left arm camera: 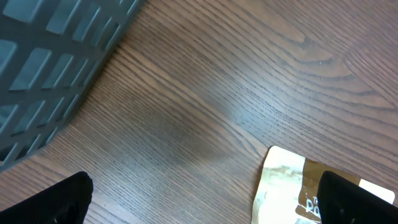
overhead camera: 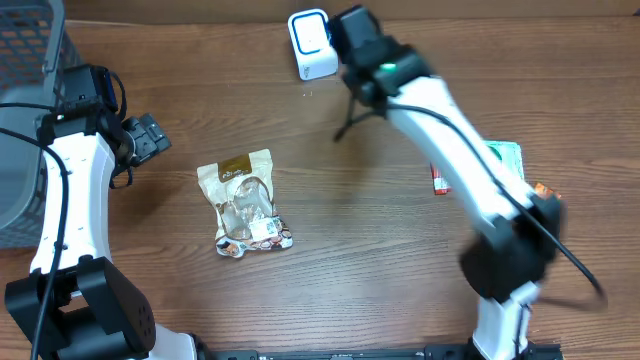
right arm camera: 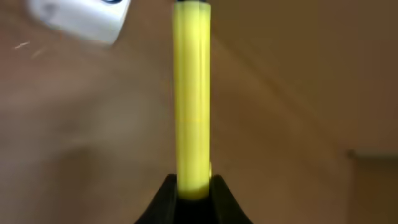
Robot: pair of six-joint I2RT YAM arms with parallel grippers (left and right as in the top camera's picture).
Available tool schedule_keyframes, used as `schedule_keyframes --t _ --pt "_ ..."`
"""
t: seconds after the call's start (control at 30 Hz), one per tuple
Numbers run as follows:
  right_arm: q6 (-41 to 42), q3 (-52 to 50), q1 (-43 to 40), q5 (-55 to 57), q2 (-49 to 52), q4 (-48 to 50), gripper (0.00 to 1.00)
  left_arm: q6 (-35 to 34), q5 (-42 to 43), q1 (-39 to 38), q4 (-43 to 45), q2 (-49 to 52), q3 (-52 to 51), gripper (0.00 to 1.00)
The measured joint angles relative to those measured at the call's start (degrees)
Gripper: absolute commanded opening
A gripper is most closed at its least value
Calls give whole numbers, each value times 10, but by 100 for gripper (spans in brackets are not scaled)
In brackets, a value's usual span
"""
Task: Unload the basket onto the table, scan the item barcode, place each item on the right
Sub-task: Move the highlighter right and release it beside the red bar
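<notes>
A thin yellow item point(right arm camera: 191, 93) sits pinched edge-on in our right tool point(right arm camera: 191, 190), held above the desk point(overhead camera: 380, 250) just by the white scanner point(right arm camera: 81, 15), presumably to show its barcode. Our left tool point(overhead camera: 152, 136) hangs wide open, empty, near the snack pouch point(overhead camera: 245, 200).
</notes>
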Motion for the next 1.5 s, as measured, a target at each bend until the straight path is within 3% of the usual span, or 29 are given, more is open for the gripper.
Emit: schedule_keyframes --t 0.2,0.4,1.0,1.13,1.2,1.5 --pt "65 11 -45 -163 -103 -242 3 0 0 0 0 0 0 100" --pt "87 -39 -93 -275 -85 -284 3 0 0 0 0 0 0 100" --pt "134 -319 -167 -320 -81 -67 4 0 0 0 0 0 0 100" --pt "137 -357 -173 -322 -81 -19 22 0 0 0 0 0 0 100" --pt "140 -368 -174 -320 -80 -2 36 0 0 0 0 0 0 100" --pt "136 -380 -173 -345 -80 49 41 0 0 0 0 0 0 100"
